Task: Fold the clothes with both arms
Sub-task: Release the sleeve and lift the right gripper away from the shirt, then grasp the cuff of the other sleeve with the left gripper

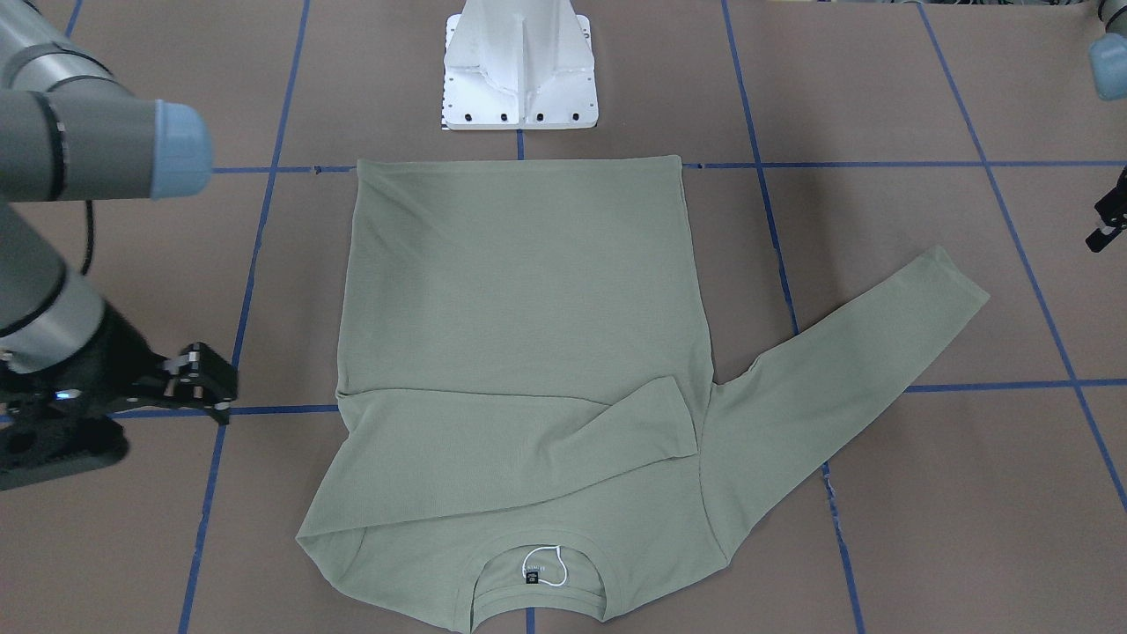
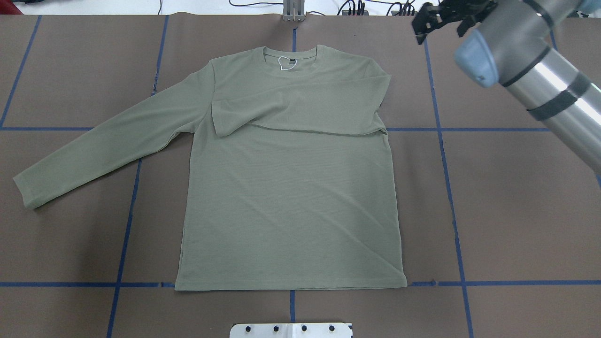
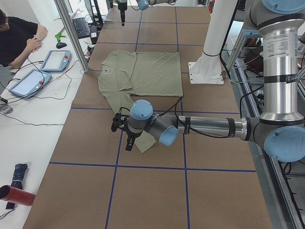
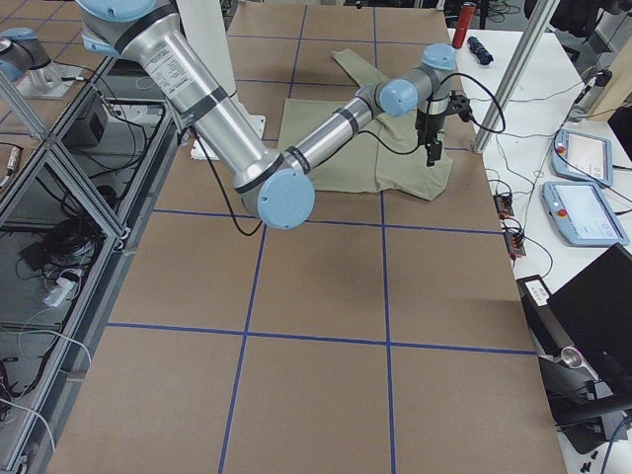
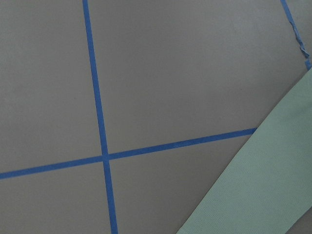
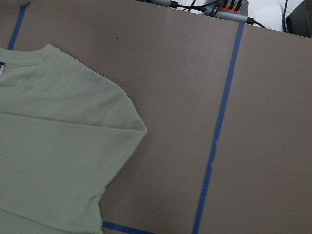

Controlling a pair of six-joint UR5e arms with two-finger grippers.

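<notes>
shirt (image 2: 291,188) lay flat at the middle of the desk (image 2: 516,211). one sleeve (image 2: 300,110) was folded across the chest; the other sleeve (image 2: 108,141) lay stretched out on the robot's left. right pincer (image 2: 440,23) stood wide and empty off the far shoulder. left pincer (image 3: 125,136) hung near the outstretched cuff; it too was wide open. recommended: grip the cuff only, lift low, lay it straight across the chest.

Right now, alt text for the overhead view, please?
A sage-green long-sleeved shirt lies flat on a brown table, one sleeve folded across its chest, the other stretched leftward. The right gripper hovers off the shirt at upper right.
</notes>
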